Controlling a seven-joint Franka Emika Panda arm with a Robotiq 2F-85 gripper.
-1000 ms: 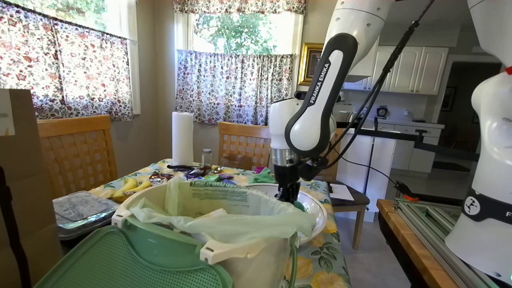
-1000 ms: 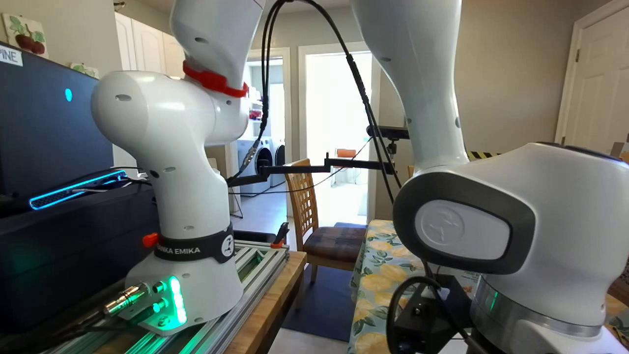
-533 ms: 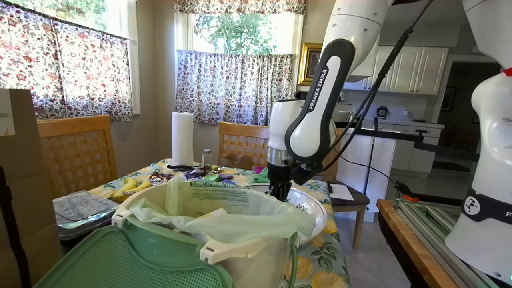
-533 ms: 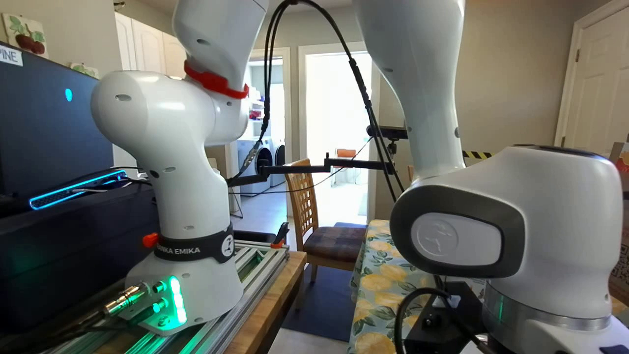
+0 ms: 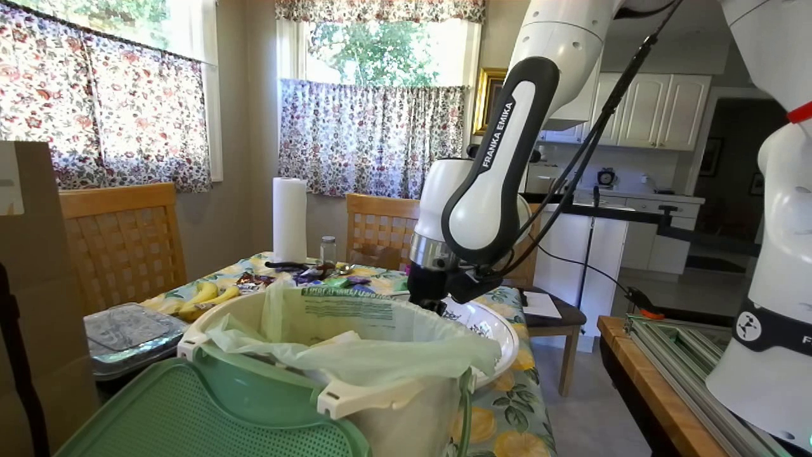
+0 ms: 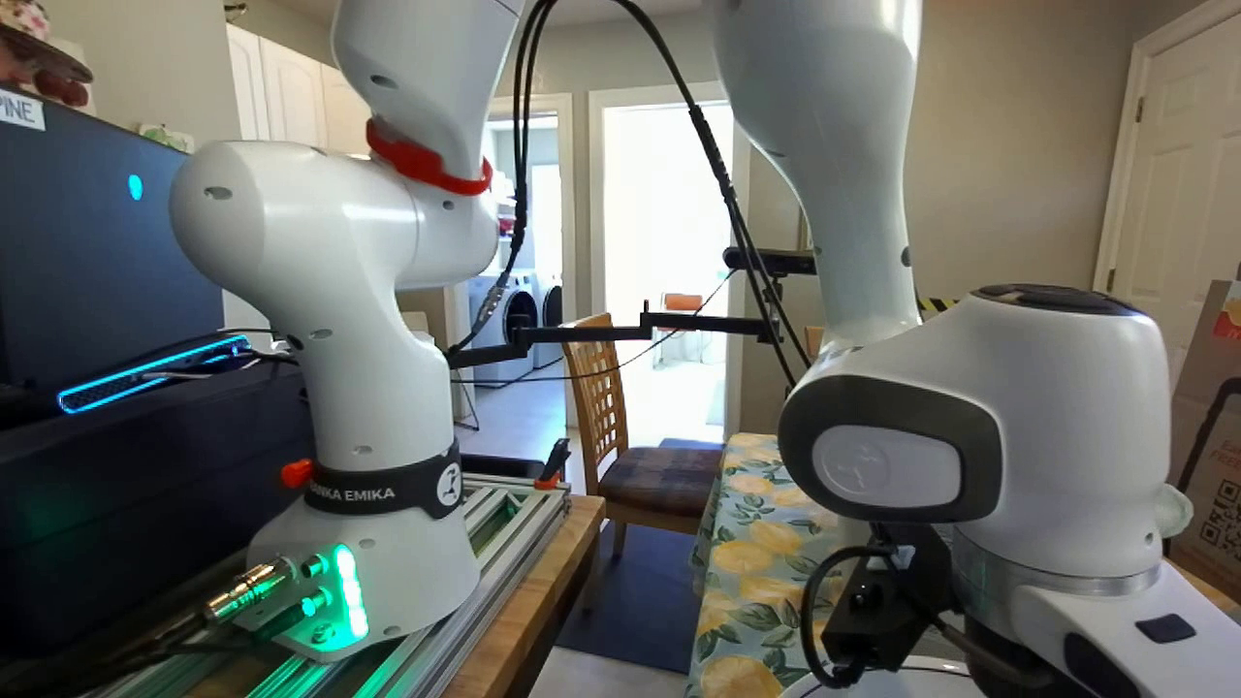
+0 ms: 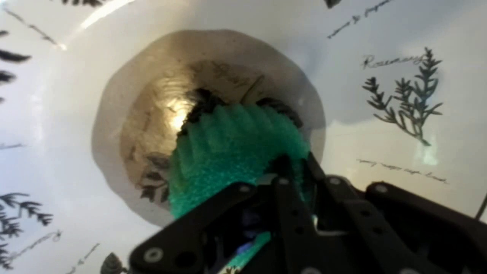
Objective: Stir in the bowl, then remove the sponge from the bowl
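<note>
In the wrist view the wide, pale bowl [image 7: 384, 23], printed with dark herb drawings, holds a shallow brownish pool of liquid [image 7: 213, 45] at its middle. A green, ridged sponge [image 7: 232, 152] is pinched at its right part between the fingers of my gripper [image 7: 297, 164], and it hangs over the pool. Whether its lower side touches the liquid or the bowl I cannot tell. From an exterior view, the gripper [image 5: 434, 307] reaches down at the bowl's left part, and the bowl's whitish rim [image 5: 509, 346] shows to the right. The sponge is hidden there.
A cream bin [image 5: 254, 381] with a translucent liner [image 5: 380, 355] stands directly in front of the bowl and covers part of it. Bananas [image 5: 206, 298], a foil-covered tray [image 5: 136, 330], a paper towel roll [image 5: 290, 219] and a glass jar [image 5: 328, 251] are farther left on the table.
In an exterior view my gripper has swept left across the bowl, and the wrist has tilted. A green patch seen beside the fingers a second ago is no longer visible there.
</note>
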